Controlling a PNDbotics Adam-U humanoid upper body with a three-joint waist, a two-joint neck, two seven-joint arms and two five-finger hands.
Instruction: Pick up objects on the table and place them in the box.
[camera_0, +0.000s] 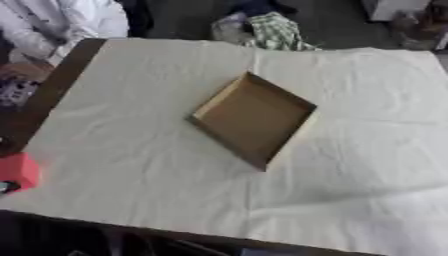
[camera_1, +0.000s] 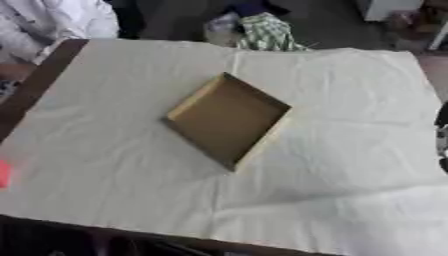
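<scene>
At left table edge, red object (camera_0: 17, 171) fuller in left eye view; box (camera_0: 254, 117) central; hands partly seen.

Both eyes overhead — sharing box (camera_0: 252, 117), table (camera_0: 131, 165).

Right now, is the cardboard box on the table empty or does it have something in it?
Empty. The box lies open-topped on the white cloth, and only its bare brown floor shows inside its walls.
</scene>
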